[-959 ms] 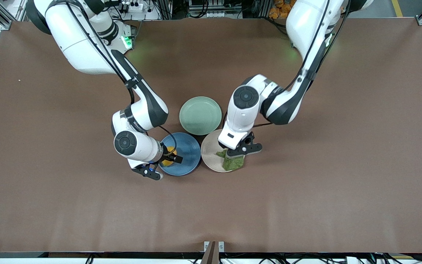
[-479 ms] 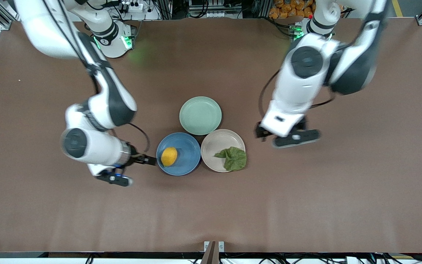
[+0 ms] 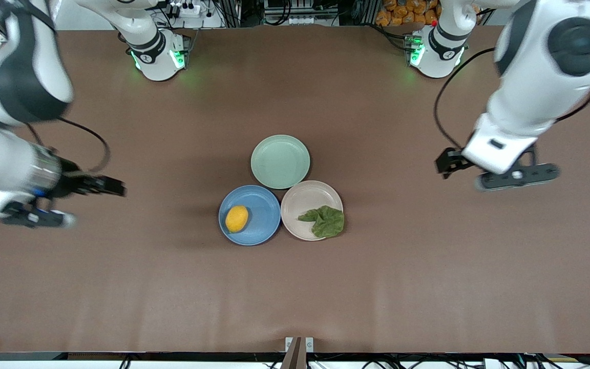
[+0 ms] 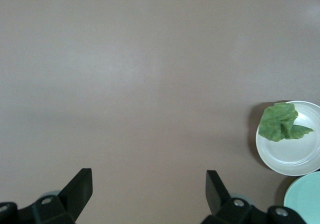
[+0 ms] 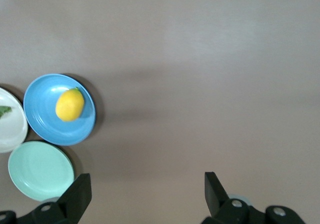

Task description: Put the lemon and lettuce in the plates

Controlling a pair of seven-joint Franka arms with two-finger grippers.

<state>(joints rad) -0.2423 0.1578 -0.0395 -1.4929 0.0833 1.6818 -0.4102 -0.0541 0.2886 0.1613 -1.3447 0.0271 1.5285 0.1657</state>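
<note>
The yellow lemon (image 3: 236,219) lies in the blue plate (image 3: 261,225). The green lettuce (image 3: 325,221) lies in the beige-pink plate (image 3: 300,202) beside it, toward the left arm's end. My right gripper (image 3: 113,186) is open and empty over bare table toward the right arm's end. My left gripper (image 3: 447,163) is open and empty over bare table toward the left arm's end. The right wrist view shows its open gripper (image 5: 146,189), the lemon (image 5: 69,104) and the blue plate (image 5: 47,129). The left wrist view shows its open gripper (image 4: 148,189), the lettuce (image 4: 280,123) and its plate (image 4: 295,156).
A pale mint-green plate (image 3: 280,161) stands empty, touching both other plates and farther from the front camera. It also shows in the right wrist view (image 5: 40,170) and the left wrist view (image 4: 306,200). The brown table (image 3: 295,287) spreads wide around the plates.
Both grippers let go and drew away from the plates, each toward its own end of the table. The lemon stays in the blue plate, the lettuce in the beige-pink plate.
</note>
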